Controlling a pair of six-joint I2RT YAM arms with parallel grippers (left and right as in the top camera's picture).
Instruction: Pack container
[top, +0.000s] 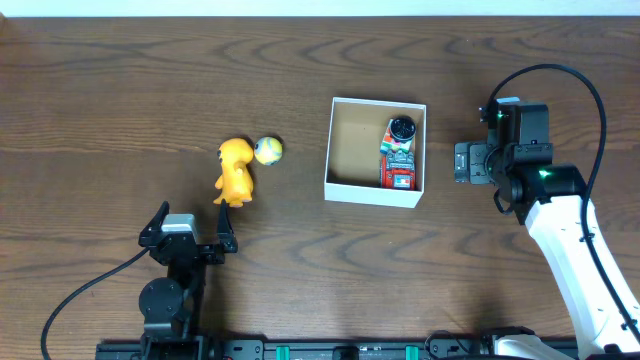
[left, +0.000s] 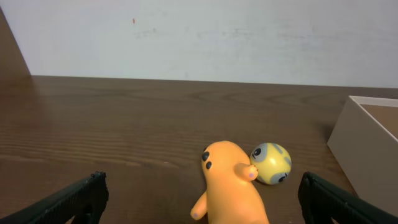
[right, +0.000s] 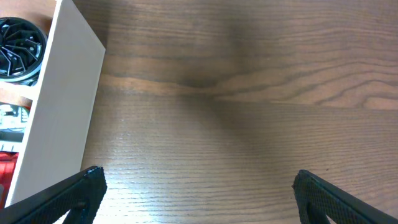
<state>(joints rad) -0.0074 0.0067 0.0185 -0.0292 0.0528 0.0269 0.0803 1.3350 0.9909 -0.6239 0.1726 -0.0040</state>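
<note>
The container (top: 350, 140) is a square white box with a brown inside, at the table's middle right. A red, green and black toy (top: 400, 155) lies along its right wall. An orange figure (top: 235, 172) lies left of the box with a yellow ball (top: 268, 150) touching its head. My left gripper (top: 192, 216) is open and empty, just in front of the figure. The left wrist view shows the figure (left: 233, 186), the ball (left: 271, 163) and the box wall (left: 367, 146) between and beyond the open fingers (left: 202, 190). My right gripper (top: 462, 162) is open and empty, just right of the box.
The right wrist view shows bare wood between the open fingers (right: 199, 186), the box's white wall (right: 62, 106) at the left and the toy's black top (right: 18, 40) inside. A pale wall lies beyond the table's far edge in the left wrist view.
</note>
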